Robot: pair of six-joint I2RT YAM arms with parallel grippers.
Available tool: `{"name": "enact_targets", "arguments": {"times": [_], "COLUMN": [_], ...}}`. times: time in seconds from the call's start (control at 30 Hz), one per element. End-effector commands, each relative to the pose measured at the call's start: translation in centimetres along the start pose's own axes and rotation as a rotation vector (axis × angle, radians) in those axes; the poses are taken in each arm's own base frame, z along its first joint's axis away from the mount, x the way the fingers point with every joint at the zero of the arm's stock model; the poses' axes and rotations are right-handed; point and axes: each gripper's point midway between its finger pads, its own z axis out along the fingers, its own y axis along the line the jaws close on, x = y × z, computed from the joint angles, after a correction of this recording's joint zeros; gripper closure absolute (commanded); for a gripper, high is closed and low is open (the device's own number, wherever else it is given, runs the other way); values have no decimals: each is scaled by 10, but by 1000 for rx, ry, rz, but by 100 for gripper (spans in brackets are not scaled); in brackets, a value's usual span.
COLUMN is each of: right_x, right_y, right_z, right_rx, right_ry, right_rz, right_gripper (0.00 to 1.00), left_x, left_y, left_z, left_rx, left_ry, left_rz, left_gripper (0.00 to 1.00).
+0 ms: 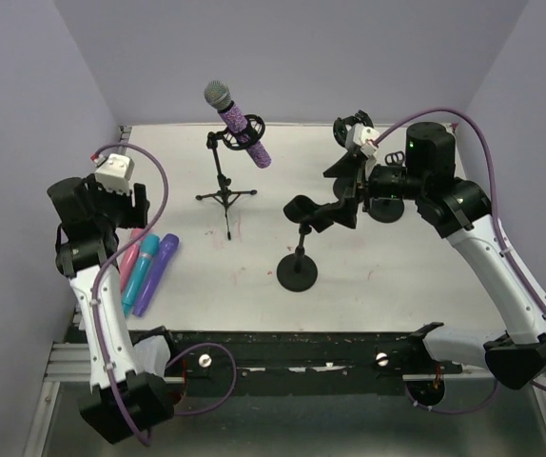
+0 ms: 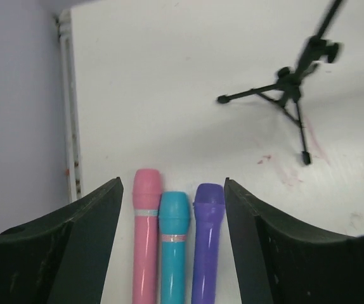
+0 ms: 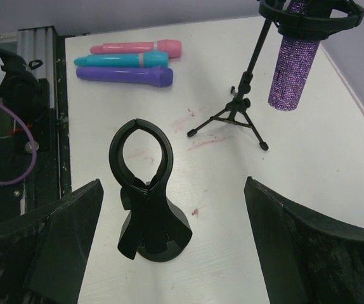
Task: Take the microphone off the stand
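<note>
**Mic in its stand, both grippers empty**

On the table the right gripper is spread wide and holds nothing, hanging over a round-base stand whose clip is empty. The left gripper is also apart and empty, and hangs at the left side above three loose mics lying side by side: pink, teal and purple. The tripod stand is at the back of the table, well apart from both grippers. The glittery mic sits tilted in its ring clip, head up. By the look of it, none of the removal is done. Reaching the tripod stand, closing on the mic body and drawing it out of the ring are all left.
</note>
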Motion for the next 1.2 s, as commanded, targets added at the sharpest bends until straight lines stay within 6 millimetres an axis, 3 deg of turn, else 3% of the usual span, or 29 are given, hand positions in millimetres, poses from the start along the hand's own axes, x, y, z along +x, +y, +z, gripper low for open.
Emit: {"name": "enact_targets", "arguments": {"times": [0.0,0.23,0.4,0.53,0.8,1.17], "right_x": [-1,15,25,33,48,59], "right_y": [17,12,12,19,20,37], "right_z": [-6,7,20,28,40,11], "right_rx": [-94,-93,-119,-156,-135,-140], "right_ry": [22,29,49,74,109,210], "right_rz": [-14,32,56,68,51,22], "right_gripper": [0,0,4,11,35,59], "left_x": [-26,-27,-22,-15,6,18], "left_y": [-102,-183,-218,-237,-281,-360], "left_z": [-54,-92,-107,-105,-90,-47], "left_rx": [475,797,972,1041,1118,1178], "left_ry": [-202,-267,-358,-350,-372,-424], "left_rz": [207,351,382,374,395,474], "left_gripper": [27,27,30,32,32,28]}}
